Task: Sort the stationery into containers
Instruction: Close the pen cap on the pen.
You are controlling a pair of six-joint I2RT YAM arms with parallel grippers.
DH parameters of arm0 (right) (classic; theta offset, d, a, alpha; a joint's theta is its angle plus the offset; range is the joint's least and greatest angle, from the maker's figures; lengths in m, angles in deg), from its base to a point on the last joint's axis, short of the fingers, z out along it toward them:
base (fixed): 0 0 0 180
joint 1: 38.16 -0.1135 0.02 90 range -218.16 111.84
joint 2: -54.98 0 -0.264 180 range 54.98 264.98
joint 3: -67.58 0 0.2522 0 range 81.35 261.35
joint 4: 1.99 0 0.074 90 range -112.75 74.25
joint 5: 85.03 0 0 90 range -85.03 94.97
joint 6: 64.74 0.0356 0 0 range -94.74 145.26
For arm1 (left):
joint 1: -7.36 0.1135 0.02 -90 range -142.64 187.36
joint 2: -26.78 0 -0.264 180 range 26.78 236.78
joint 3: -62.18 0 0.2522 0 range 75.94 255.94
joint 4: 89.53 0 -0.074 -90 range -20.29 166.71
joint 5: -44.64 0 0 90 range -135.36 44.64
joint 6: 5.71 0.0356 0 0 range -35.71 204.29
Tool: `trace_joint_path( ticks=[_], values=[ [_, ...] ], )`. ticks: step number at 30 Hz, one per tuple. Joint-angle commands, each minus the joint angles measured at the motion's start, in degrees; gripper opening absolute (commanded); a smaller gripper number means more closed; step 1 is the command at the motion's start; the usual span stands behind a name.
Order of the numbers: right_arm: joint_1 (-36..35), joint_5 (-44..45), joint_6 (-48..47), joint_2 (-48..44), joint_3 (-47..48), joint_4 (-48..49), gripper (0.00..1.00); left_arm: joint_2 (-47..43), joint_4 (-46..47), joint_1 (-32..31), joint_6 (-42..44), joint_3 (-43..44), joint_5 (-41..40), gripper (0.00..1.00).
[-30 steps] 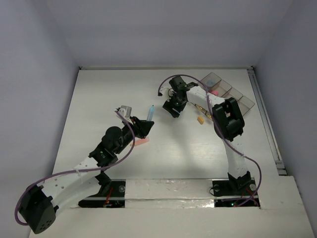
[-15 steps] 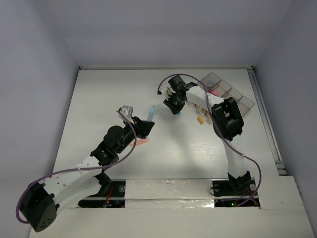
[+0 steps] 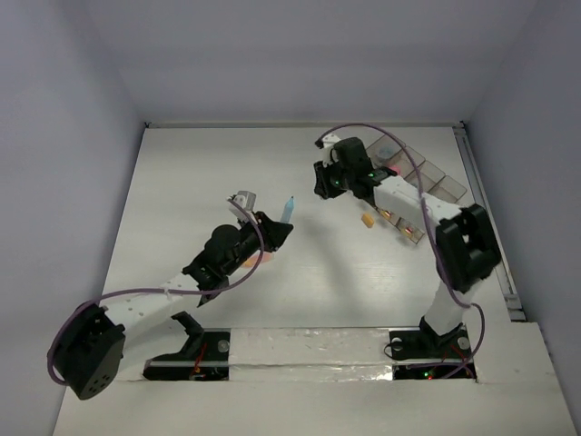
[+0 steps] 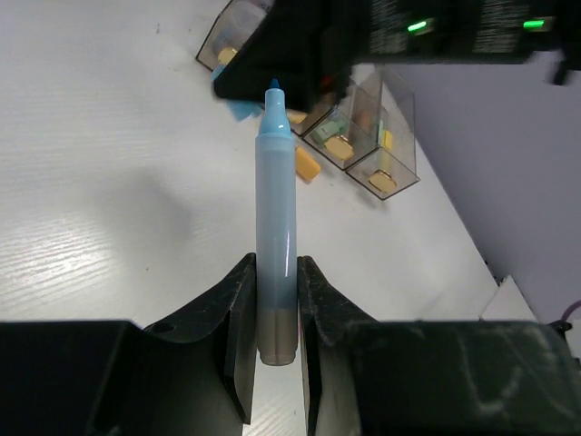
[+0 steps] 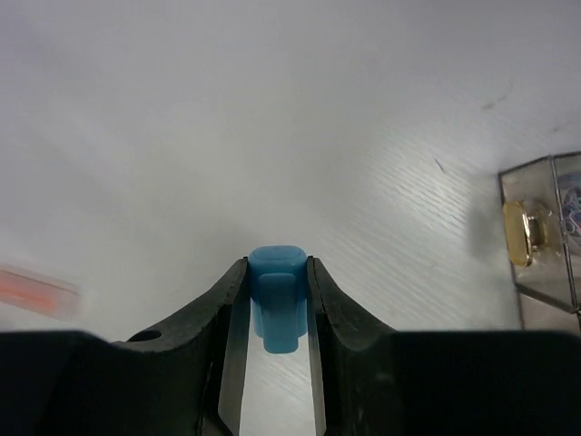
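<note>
My left gripper (image 4: 275,272) is shut on the lower end of a pale blue marker (image 4: 275,209), which points away from me with its blue tip bare. In the top view that marker (image 3: 288,209) sticks up from the left gripper (image 3: 278,227) at mid table. My right gripper (image 5: 277,277) is shut on a small blue cap (image 5: 276,295), held above the white tabletop. From above, the right gripper (image 3: 324,188) hangs just right of the marker's tip. The smoky compartment tray (image 3: 427,173) stands at the back right with small items inside.
A short yellow-orange piece (image 3: 368,219) lies on the table between the right gripper and the tray. An orange-pink marker (image 3: 257,261) lies beside the left forearm. The tray (image 5: 545,227) shows at the right edge of the right wrist view.
The right gripper has shut on the blue cap and lifted it off the table, its forearm swinging right. The left arm has carried the blue marker a little to the right.
</note>
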Motion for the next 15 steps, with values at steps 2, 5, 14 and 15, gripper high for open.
trace_joint_path(
  ticks=[2, 5, 14, 15],
  values=[
    [-0.39, -3.69, 24.93, -13.3, -12.94, 27.28, 0.0, 4.12, 6.42, 0.36, -1.11, 3.04, -0.75, 0.0],
    [-0.39, -4.23, 33.81, -17.97, -19.73, 35.64, 0.0, 7.29, 6.69, 0.36, 0.03, 5.06, -0.93, 0.0],
    [-0.39, -7.39, 43.14, -21.84, -23.89, 42.34, 0.0, 13.44, 8.44, -2.62, 2.75, 10.07, -0.93, 0.0],
    [-0.39, -7.3, 43.58, -21.93, -24.15, 42.95, 0.0, 13.97, 8.27, -2.63, 3.02, 10.69, -0.93, 0.0]
  ],
)
